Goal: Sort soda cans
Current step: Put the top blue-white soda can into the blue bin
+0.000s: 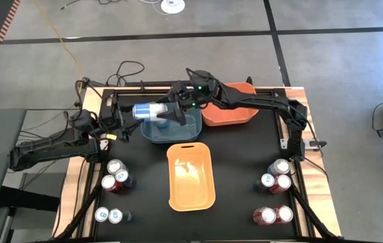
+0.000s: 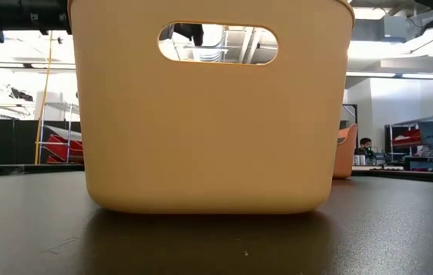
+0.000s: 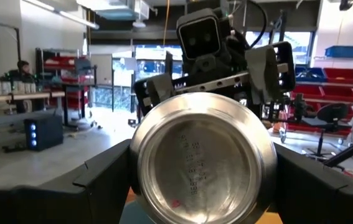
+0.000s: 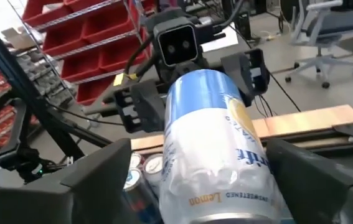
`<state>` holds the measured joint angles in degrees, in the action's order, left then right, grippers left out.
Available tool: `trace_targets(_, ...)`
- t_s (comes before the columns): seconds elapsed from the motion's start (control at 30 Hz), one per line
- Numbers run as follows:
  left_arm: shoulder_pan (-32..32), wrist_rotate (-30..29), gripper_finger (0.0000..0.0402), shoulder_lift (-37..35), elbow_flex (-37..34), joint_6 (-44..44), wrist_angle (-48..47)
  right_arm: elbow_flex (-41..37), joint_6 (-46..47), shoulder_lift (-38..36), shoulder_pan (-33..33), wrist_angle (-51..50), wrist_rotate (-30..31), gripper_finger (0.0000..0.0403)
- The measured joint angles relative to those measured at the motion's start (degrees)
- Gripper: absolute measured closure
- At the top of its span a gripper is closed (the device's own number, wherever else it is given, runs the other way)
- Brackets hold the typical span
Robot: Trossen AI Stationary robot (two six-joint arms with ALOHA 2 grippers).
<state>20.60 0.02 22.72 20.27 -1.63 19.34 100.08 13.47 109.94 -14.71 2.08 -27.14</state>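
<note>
A blue-and-white soda can (image 1: 150,110) hangs on its side above the blue bin (image 1: 177,135) at the table's far middle. My left gripper (image 1: 142,111) is shut on the end nearer the table's left. My right gripper (image 4: 195,180) reaches in from the right and stands open, one finger on each side of the can's other end; a gap shows beside one finger. Other soda cans stand upright on the table: several at the left (image 1: 117,177), two at the near left (image 1: 108,215), and several at the right (image 1: 277,177), two red ones (image 1: 275,215) near the front. My left gripper pinches the can's round wall near its base end (image 3: 140,168) between its two fingers (image 3: 101,180). The fingers come about level from the table's left and lie along the can. The can lies on its side, lifted clear above the blue bin, base toward my left wrist.
An orange bin (image 1: 235,120) stands to the right of the blue one at the far edge. A yellow bin (image 1: 177,196) sits in the table's middle and fills the low view (image 2: 216,130). Bare black table lies on both sides of the yellow bin.
</note>
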Motion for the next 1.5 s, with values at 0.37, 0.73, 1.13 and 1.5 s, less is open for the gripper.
trace_targets(0.37, 0.07, -0.36, 0.0095, 0.02, 0.03, 0.34, 3.72, -6.76, 0.41, 0.05, -0.65, 13.23, 6.67, 0.0012)
trace_targets(0.73, 0.04, 1.30, 0.0095, -0.07, 0.13, 1.86, 8.73, -10.26, 5.64, 0.70, -3.34, 29.00, -3.59, 0.0003)
trace_targets(1.13, 0.02, 1.22, 0.0095, 0.64, 0.13, 2.89, 8.43, -14.96, 9.01, 1.12, -2.11, 41.07, -1.46, 0.0015)
trace_targets(1.5, 0.04, 1.72, 0.0095, 10.49, 0.11, 2.62, 19.84, -14.89, 8.77, 1.03, -2.50, 37.25, 1.54, 0.0023)
